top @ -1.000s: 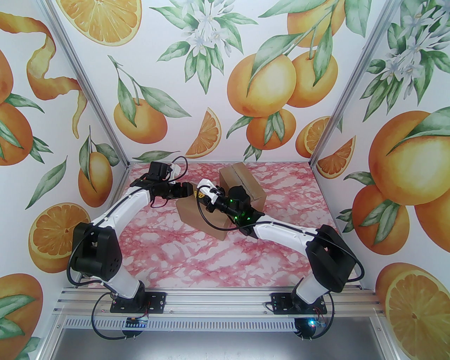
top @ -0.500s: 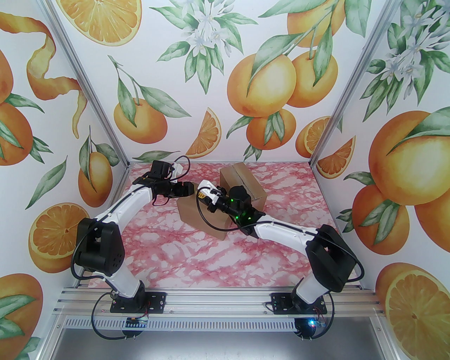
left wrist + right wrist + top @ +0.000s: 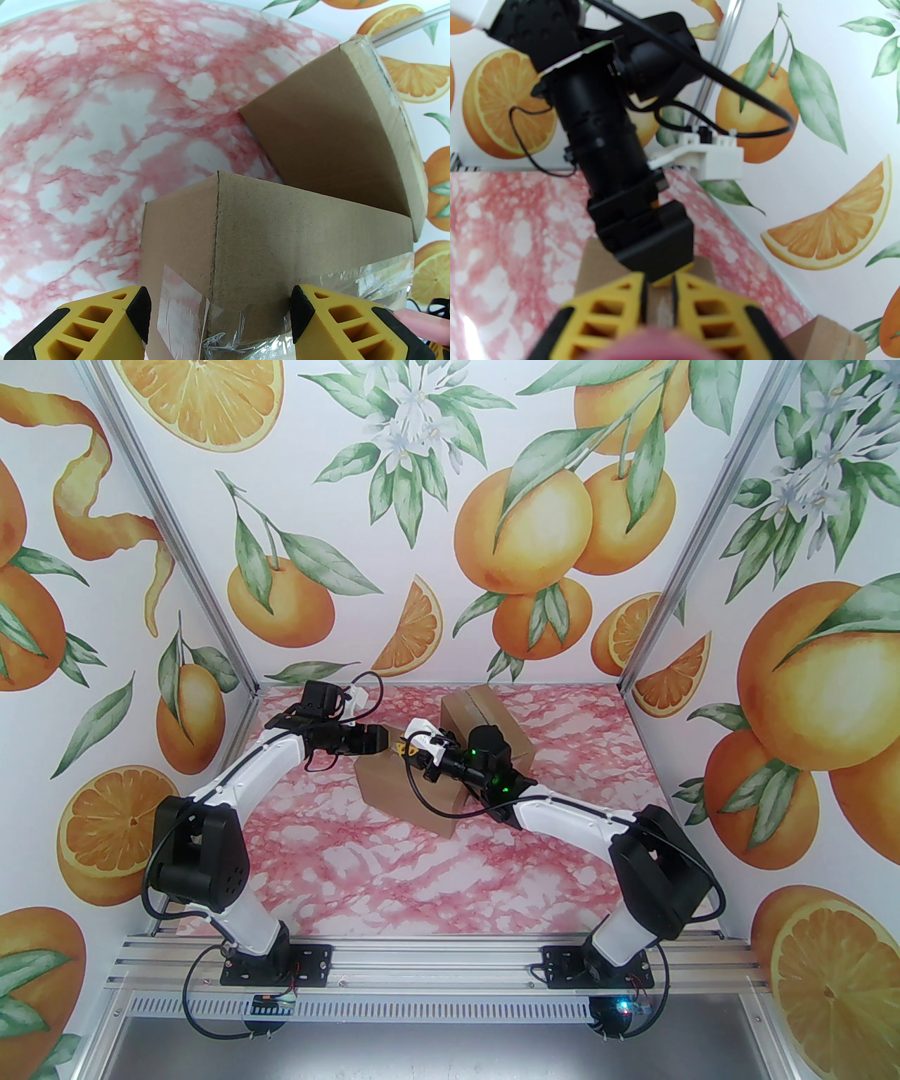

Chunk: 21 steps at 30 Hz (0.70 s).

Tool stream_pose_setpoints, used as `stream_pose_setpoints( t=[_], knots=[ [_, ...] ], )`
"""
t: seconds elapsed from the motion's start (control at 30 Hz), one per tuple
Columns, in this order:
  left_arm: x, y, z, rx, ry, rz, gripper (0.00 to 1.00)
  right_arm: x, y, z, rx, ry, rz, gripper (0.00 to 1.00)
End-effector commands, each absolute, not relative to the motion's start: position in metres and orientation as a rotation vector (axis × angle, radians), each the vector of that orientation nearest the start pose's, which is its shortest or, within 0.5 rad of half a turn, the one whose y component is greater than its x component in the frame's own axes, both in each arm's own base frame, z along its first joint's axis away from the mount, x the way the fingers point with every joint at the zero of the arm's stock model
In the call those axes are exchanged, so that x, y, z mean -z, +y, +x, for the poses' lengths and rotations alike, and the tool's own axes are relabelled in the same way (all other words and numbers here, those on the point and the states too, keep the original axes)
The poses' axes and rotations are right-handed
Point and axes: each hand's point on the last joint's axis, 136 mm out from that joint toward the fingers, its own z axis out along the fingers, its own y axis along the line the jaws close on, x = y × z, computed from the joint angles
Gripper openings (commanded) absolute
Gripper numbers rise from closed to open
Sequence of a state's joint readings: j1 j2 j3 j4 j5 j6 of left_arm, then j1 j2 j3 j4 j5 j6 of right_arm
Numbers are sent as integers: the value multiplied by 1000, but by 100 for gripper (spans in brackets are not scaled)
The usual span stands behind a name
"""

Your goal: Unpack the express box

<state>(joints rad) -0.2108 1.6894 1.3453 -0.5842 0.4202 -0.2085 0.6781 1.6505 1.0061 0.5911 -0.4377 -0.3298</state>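
Brown cardboard express box [image 3: 404,796] sits mid-frame on the pink marbled surface [image 3: 394,880]. Left tool [image 3: 219,316] gapes wide astride its taped corner (contact unclear); right tool [image 3: 658,291], nearly shut, pinches a blurred pink object [image 3: 654,342].

A lab test booth — orange-print panels [image 3: 450,592] at nine, twelve, three o'clock; marble-print tabletop [image 3: 422,880]; slotted aluminium rail [image 3: 436,965] at six o'clock.
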Motion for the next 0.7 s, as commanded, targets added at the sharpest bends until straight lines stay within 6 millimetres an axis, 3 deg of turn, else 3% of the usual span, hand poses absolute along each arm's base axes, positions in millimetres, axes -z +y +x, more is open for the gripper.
stream_pose_setpoints(
  t=[0.0,0.67],
  knots=[
    [-132,-149,399,608,2650,188,68,-276,374,347,-668,1201,-1104,0],
    [-106,-139,389,535,2720,217,64,-262,347,340,-560,1257,-1190,0]
  ],
)
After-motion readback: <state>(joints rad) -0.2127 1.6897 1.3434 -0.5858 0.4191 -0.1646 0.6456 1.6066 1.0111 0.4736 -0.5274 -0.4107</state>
